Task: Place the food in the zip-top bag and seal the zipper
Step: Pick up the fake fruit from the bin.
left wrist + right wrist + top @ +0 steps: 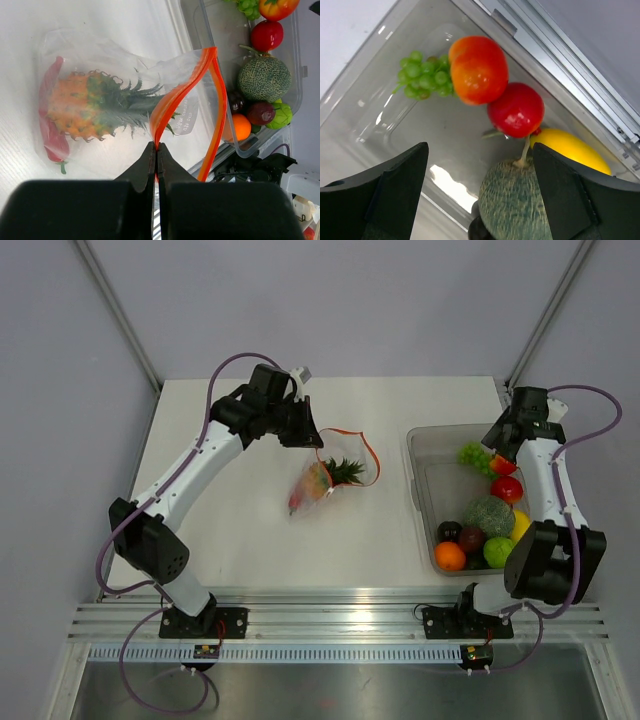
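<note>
The print [186, 116] on the zip-top bag [107, 55] is illegible.

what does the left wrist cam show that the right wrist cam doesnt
Only the left wrist view: the zip-top bag on the table with the pineapple and a red pepper inside, its zipper pinched by the shut left gripper, plus an orange in the bin. Only the right wrist view: the right gripper, open and empty, above the bin's contents. Both: the bin, the green grapes, the orange-red fruit, the red fruit and the netted melon.
</note>
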`<action>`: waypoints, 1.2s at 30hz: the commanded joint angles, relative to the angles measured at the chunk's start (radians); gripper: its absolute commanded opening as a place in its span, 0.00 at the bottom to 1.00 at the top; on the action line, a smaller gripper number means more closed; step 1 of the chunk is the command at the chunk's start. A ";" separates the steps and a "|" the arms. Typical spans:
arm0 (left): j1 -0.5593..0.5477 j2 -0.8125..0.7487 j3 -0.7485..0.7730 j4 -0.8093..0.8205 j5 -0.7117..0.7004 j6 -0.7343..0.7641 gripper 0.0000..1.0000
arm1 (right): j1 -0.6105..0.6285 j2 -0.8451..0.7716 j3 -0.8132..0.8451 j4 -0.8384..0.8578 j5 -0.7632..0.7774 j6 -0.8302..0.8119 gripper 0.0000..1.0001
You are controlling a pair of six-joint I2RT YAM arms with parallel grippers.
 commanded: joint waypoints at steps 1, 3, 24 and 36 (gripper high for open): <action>-0.003 -0.018 0.011 0.058 0.006 0.013 0.00 | -0.046 0.069 0.057 0.099 -0.043 -0.059 0.92; -0.003 -0.006 0.028 0.054 0.009 0.014 0.00 | -0.066 0.118 0.079 0.108 -0.060 -0.069 0.92; -0.011 0.022 0.065 0.057 0.035 0.011 0.00 | -0.127 0.344 0.090 0.198 -0.163 -0.082 0.83; -0.078 0.129 0.199 0.035 0.044 -0.007 0.00 | -0.127 0.246 0.016 0.198 -0.169 -0.046 0.34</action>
